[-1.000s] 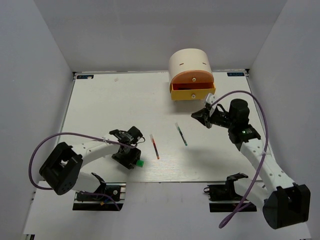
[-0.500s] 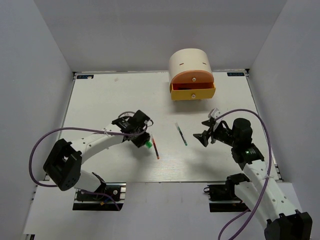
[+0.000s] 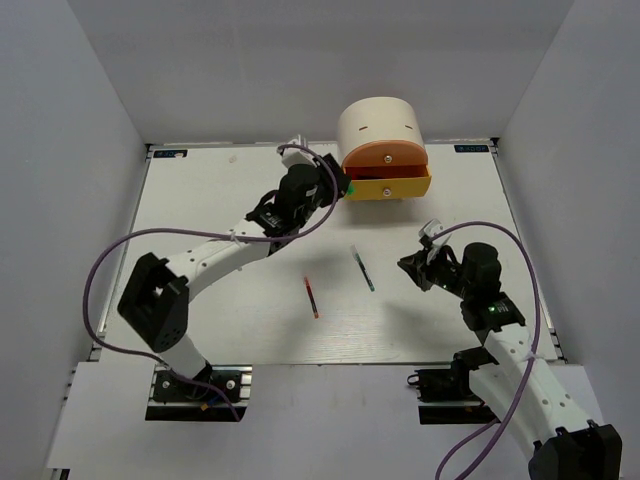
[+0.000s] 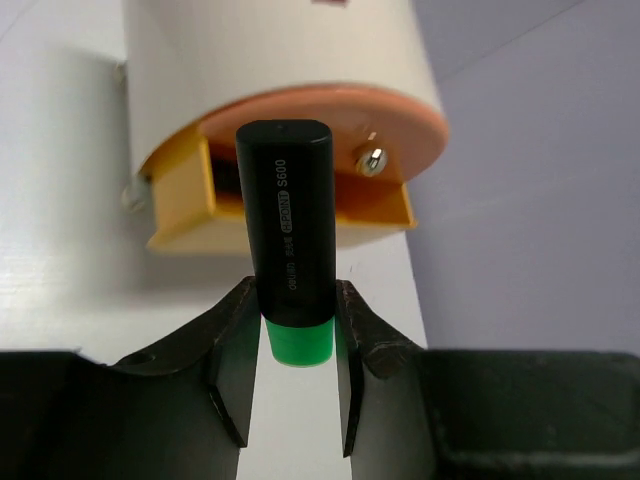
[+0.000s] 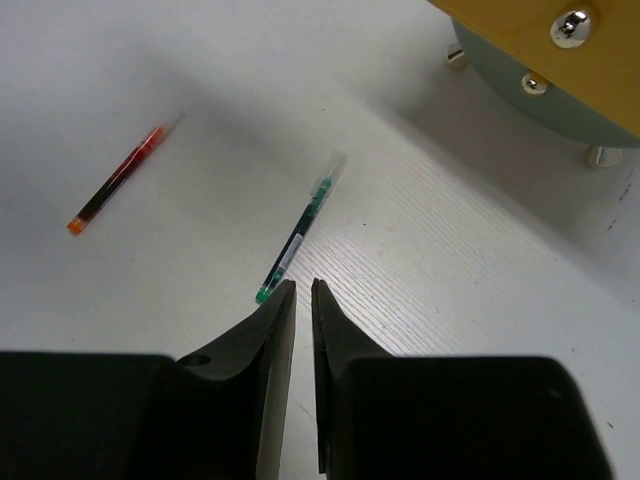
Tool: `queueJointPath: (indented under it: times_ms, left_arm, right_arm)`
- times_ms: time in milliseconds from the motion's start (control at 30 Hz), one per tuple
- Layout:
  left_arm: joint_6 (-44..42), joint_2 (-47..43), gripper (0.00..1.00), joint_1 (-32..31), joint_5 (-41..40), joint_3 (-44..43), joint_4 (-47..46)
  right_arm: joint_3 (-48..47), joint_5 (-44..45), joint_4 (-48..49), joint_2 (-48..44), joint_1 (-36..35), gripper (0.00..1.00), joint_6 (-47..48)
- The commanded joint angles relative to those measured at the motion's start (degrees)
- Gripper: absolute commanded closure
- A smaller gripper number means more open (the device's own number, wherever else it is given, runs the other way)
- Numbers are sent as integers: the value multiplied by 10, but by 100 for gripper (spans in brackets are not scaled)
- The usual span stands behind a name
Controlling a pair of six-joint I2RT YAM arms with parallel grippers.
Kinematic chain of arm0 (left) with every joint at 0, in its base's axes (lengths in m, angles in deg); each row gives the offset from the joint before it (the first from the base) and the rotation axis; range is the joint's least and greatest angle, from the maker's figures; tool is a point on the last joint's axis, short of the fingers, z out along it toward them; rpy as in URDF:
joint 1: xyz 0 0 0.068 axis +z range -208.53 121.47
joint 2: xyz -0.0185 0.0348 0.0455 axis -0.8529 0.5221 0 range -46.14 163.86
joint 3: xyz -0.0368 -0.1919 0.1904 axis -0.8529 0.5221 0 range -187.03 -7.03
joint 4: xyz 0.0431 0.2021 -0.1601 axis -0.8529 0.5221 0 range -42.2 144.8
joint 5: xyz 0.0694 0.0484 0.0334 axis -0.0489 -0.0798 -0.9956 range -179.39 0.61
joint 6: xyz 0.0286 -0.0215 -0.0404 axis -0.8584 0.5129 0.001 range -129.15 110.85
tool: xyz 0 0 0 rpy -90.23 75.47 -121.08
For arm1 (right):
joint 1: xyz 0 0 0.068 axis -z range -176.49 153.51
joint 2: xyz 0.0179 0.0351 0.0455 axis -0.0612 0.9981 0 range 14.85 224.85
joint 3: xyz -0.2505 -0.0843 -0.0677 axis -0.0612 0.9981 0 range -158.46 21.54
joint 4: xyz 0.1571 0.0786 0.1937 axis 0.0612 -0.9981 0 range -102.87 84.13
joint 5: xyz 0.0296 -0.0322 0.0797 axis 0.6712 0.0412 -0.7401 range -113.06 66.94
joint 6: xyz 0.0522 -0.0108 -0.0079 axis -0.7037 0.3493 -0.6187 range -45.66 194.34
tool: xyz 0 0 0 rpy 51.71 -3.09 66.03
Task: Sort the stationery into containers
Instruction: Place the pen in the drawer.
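My left gripper (image 4: 293, 300) is shut on a black highlighter with a green cap (image 4: 288, 230) and holds it just in front of the open yellow drawer (image 4: 190, 200) of the cream desk unit (image 3: 381, 130). In the top view the left gripper (image 3: 338, 183) is at the drawer's left corner. The pink drawer front (image 4: 330, 130) sits above the yellow one. My right gripper (image 5: 302, 290) is shut and empty, above the table next to the green pen (image 5: 300, 228). The red pen (image 5: 118, 180) lies further left. Both pens show in the top view, green (image 3: 362, 267) and red (image 3: 309, 293).
The white table (image 3: 210, 210) is walled on three sides by grey panels. The desk unit's pale base with small silver feet shows under the yellow drawer (image 5: 540, 40) in the right wrist view. The right gripper (image 3: 412, 262) is to the right of the green pen.
My left arm has carried the green-capped highlighter from the table's near left up to the open yellow drawer. My right arm sank a little beside the green pen.
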Motion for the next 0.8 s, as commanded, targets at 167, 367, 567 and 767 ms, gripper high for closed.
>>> queueJointPath:
  times_ms: [167,367,567,767]
  left_arm:
    - [-72,87,97,-14,-43,-47,-283]
    - [-125,152,94,-32,-81,-97,-321]
    - [-158,180,88,-50,-147,-127,-302]
    - [-176,208,86,-60,-214,-152,-284]
  right_arm:
    - [19,28,32,-32,0,81,-2]
    - [26,44,32,-45,3,81,-6]
    - [36,60,28,-67,5,81,-9]
    - [42,67,24,-82,5,81,-12]
